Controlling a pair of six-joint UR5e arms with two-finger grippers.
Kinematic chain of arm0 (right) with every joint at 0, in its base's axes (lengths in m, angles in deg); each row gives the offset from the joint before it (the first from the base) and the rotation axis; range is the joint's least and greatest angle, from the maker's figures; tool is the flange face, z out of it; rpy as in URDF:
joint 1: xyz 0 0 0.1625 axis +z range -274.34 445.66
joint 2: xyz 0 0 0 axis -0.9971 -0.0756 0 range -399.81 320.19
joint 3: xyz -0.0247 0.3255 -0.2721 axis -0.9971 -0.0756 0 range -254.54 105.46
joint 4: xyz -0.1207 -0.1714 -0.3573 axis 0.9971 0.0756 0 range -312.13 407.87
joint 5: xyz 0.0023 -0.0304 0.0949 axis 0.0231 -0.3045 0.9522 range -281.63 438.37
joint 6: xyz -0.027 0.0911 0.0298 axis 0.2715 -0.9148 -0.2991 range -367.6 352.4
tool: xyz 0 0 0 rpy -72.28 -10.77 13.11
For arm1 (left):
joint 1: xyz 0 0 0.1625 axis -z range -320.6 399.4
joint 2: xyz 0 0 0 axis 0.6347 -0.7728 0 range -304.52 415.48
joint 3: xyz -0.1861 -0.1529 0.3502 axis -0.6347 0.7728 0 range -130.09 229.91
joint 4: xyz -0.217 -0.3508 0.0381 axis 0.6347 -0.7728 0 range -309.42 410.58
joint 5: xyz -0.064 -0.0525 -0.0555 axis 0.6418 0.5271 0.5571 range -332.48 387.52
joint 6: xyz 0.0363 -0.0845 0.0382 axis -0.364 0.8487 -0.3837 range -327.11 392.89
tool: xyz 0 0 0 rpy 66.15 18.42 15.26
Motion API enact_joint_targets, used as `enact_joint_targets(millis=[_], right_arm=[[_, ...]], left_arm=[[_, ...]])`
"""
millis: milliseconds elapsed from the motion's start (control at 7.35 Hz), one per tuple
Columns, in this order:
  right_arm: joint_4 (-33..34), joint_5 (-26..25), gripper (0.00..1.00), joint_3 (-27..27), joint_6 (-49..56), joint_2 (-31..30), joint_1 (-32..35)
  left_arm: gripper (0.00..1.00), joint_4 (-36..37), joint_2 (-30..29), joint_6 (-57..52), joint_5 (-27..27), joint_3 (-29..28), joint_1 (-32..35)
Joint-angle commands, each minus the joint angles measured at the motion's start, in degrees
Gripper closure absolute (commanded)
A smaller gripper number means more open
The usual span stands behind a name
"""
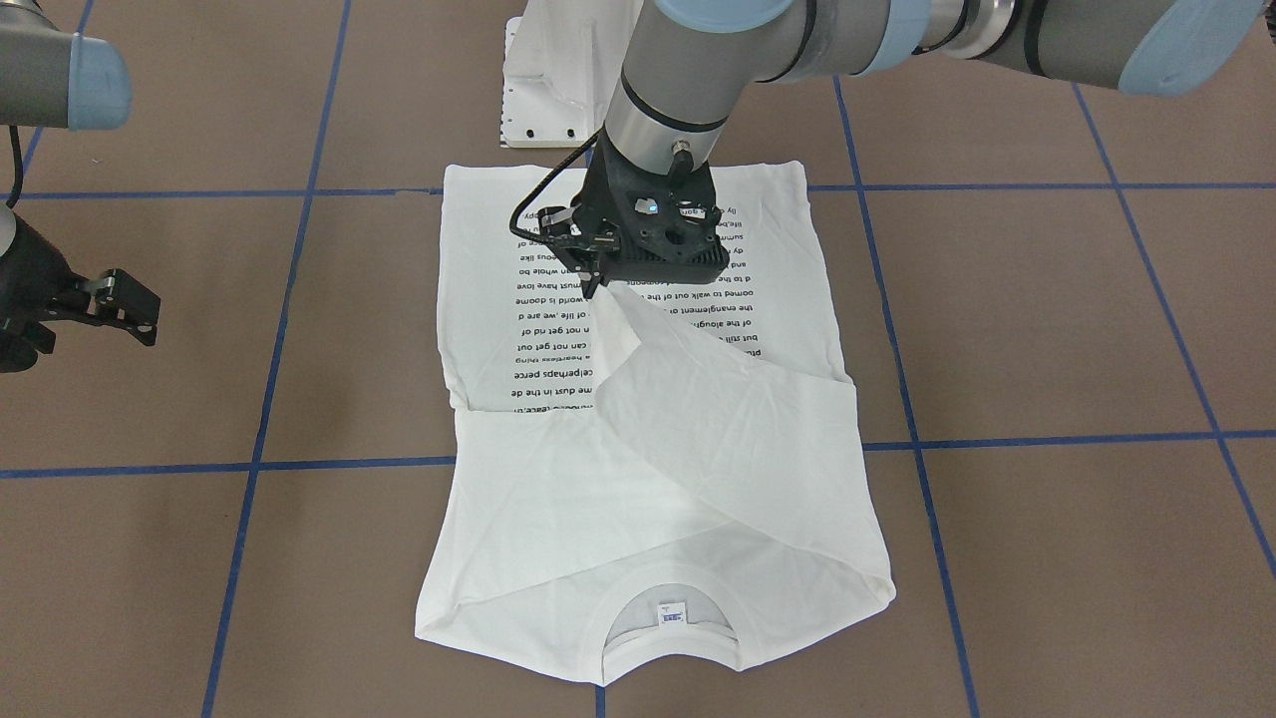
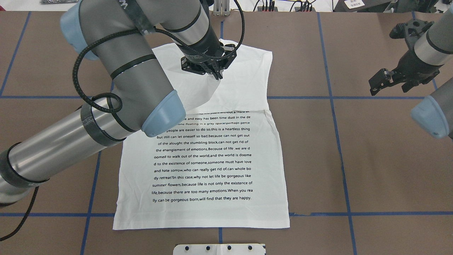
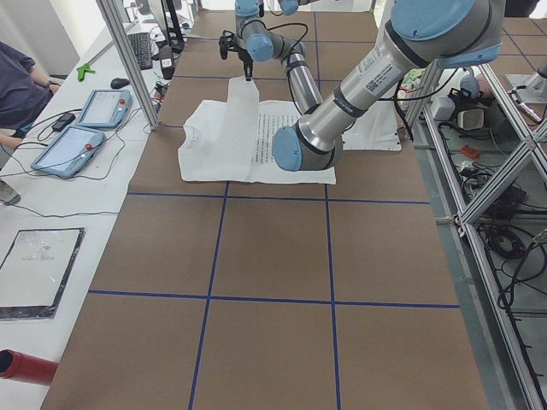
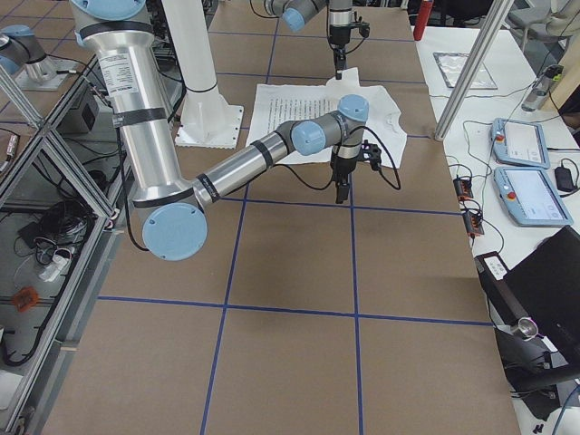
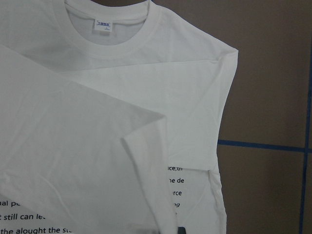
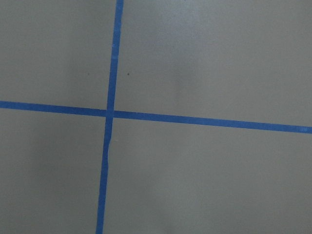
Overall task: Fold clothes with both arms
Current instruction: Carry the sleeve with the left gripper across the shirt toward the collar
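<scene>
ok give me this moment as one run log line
phase: sleeve fold | left gripper: shut on shirt sleeve, held above printed text | right gripper: open, empty, beside shirt over table

The brown table top (image 2: 371,159) is divided into large squares by blue tape lines (image 6: 195,119). A white side bench (image 3: 102,201) is set along one long edge of the table. On the bench a blue-edged pendant (image 3: 104,108) is laid just beside a second pendant (image 3: 70,149), with cables trailing. A keyboard (image 3: 139,47) and a mouse (image 3: 120,83) are placed further along. An aluminium post (image 3: 128,60) is fixed at the bench edge. A seated person (image 3: 21,85) is cut off by the frame. A red cylinder (image 3: 21,366) and a dark-framed flat sheet (image 3: 38,272) are left at the near end. An open laptop (image 4: 544,299) and a metal cup (image 4: 524,328) are seen in the right side view. Along the opposite edge an aluminium rack (image 3: 504,196) is filled with cables. Light is even and diffuse.
</scene>
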Motion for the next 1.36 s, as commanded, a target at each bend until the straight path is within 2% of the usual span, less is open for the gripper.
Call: enact_joint_targets(millis=[0, 272, 544, 680, 816, 1224], right_arm=[[0.1, 0.0, 0.0, -0.7, 0.0, 0.3, -0.1], [0.0, 0.0, 0.0, -1.2, 0.0, 0.4, -0.1], [0.1, 0.1, 0.0, -1.2, -0.1, 0.5, 0.0], [0.0, 0.1, 0.0, -1.2, -0.2, 0.6, 0.0], [0.0, 0.1, 0.0, -1.1, -0.4, 0.8, 0.0], [-0.9, 0.6, 0.0, -0.7, -0.6, 0.9, 0.0]], left_arm=[[1.0, -7.5, -1.8, 0.5, -1.1, -8.1, -0.7], [1.0, -14.0, -5.8, 2.0, -2.1, -17.9, -1.3], [0.98, -15.5, -6.4, 5.3, -8.4, -19.5, -8.2], [0.01, -17.6, -5.8, 5.4, -12.4, -20.1, -10.5], [0.0, -19.0, -5.3, 5.3, -15.9, -19.9, -11.0], [0.0, -18.7, -2.8, 2.8, -16.0, -18.3, -10.6]])
